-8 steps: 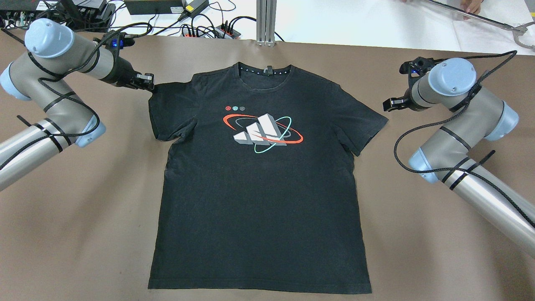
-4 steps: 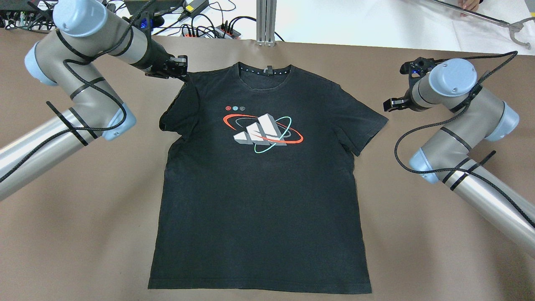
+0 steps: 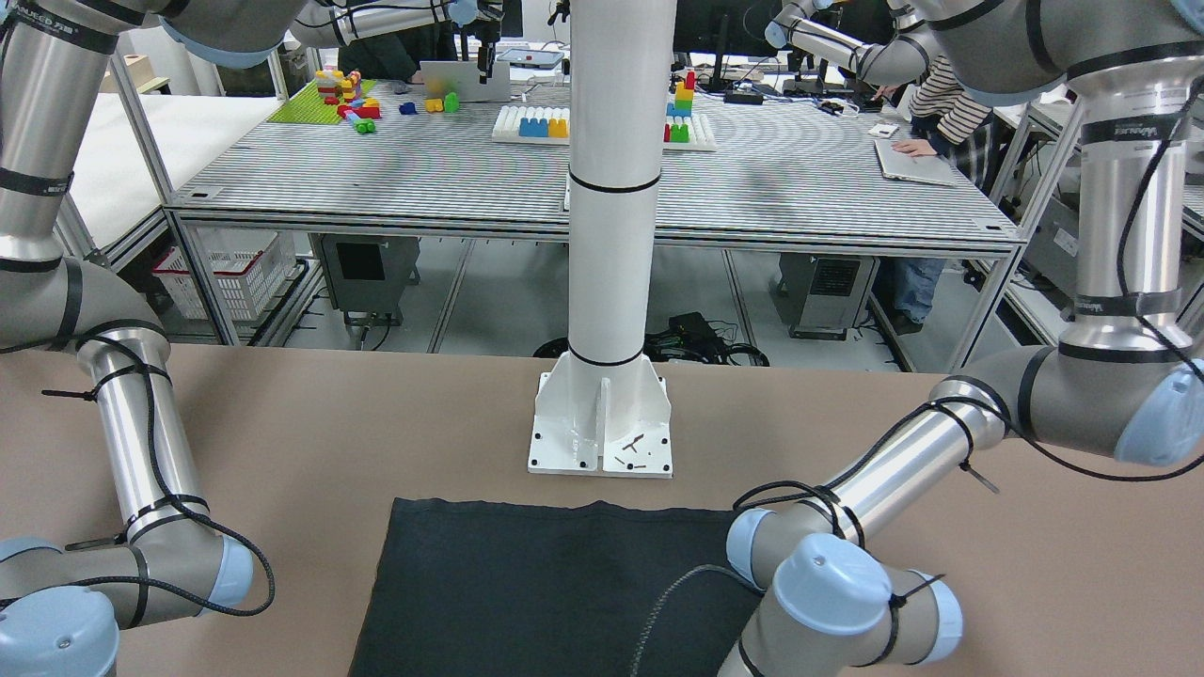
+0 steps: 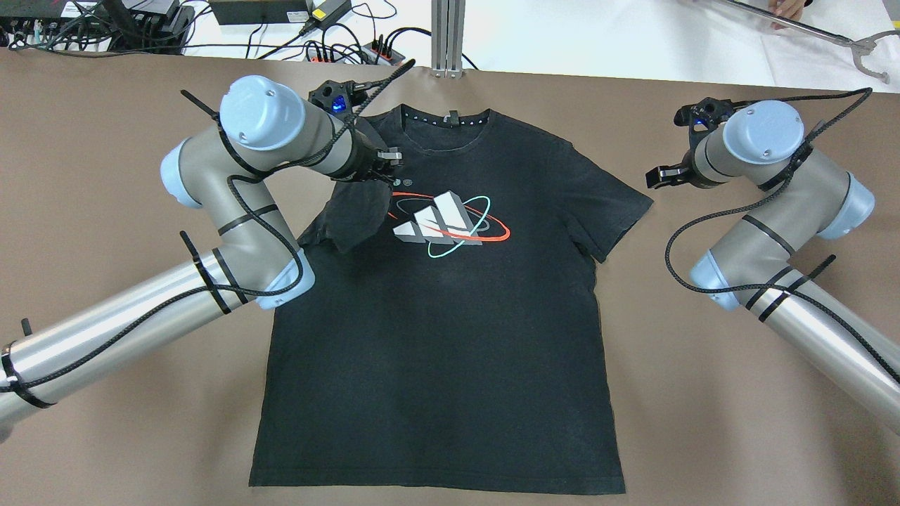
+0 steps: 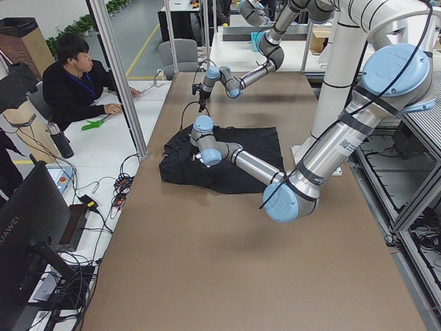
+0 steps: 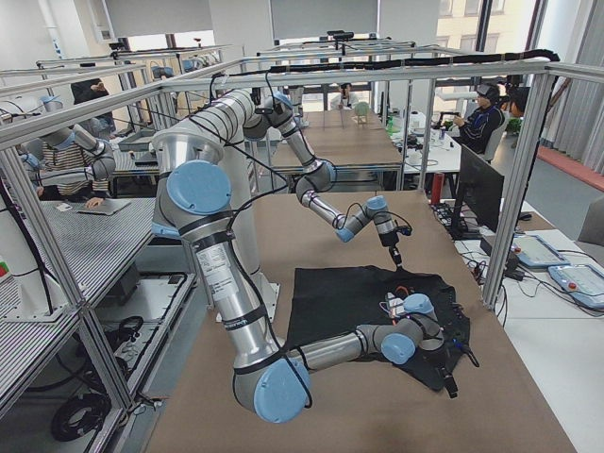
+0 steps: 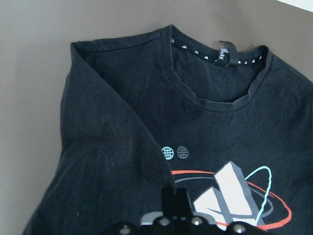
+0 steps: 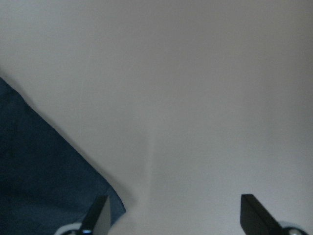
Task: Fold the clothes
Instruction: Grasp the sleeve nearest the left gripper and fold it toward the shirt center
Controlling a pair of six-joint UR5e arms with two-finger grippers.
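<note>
Surface: a brown, matte tabletop (image 4: pixel 126 436) fills the overhead view. In the front-facing view a white pillar (image 3: pixel 611 235) stands at mid-frame on its bolted base plate (image 3: pixel 602 442).
Room: an open lab with aluminium frames. Behind the pillar a ribbed bench (image 3: pixel 800 188) carries coloured building blocks (image 3: pixel 343 94) at upper left. A person in a striped top (image 3: pixel 945 89) sits at a laptop at upper right. In the exterior left view a person in a dark jacket (image 5: pixel 76 86) sits at upper left. Power strips and cables (image 4: pixel 351 46) run along the top edge of the overhead view.
Task thing: the black T-shirt (image 4: pixel 436 351) lies flat in the centre of the overhead view, collar toward the top and hem near the bottom edge.
My left: my left gripper (image 4: pixel 389 163) is pinched together on 1 sleeve (image 4: pixel 351 218), which is drawn across the chest at the left edge of the print.
My right: my right gripper (image 4: pixel 657 176) hovers with its fingers apart over bare tabletop at the right of the overhead view. It is near the other sleeve (image 4: pixel 619 211) and not touching it.
Print: 3 slanted white bars (image 4: pixel 439 221) crossed by a red and a teal ellipse, with 2 small globe icons (image 7: pixel 167 152) above them.
Labels: the neck tape (image 7: pixel 205 54) shows a row of white triangles, and the marks on a small tag (image 7: pixel 225 51) are too small to read.
Writing: "HUAWEI" on the back of a dark monitor (image 5: pixel 21 234), lower left of the exterior left view.
</note>
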